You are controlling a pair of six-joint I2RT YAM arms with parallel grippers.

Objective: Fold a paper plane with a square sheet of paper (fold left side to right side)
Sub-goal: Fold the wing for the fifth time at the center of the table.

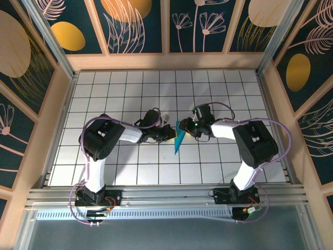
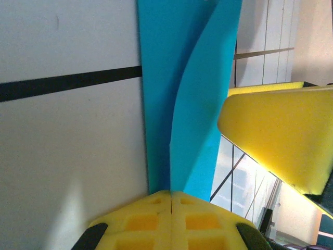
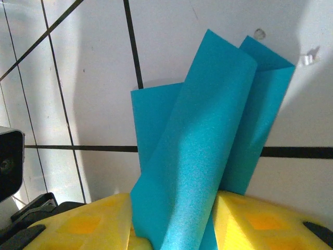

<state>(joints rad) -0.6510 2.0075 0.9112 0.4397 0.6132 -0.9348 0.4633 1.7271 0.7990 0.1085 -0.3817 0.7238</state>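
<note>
Paper plane [image 1: 178, 139] sits mid-frame in the top view, between both arms. Left gripper [image 2: 170, 197] is clamped shut on its spine. Right gripper [image 3: 174, 229] is half-open, flaps loose between its fingers. Best now: align edges, then press the crease flat.

table [image 1: 148, 167]: white grid tiles | walls [image 1: 151, 31]: dark teal floral panels, wood frames

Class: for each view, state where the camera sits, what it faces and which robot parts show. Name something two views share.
Top: above and behind the robot, looking down on the table; left arm and right arm meet at the blue paper.
Left wrist: on the left arm, facing along its shut yellow pads to the paper.
Right wrist: on the right arm, facing the paper between its pads.
Shared: the paper, in all.
</note>
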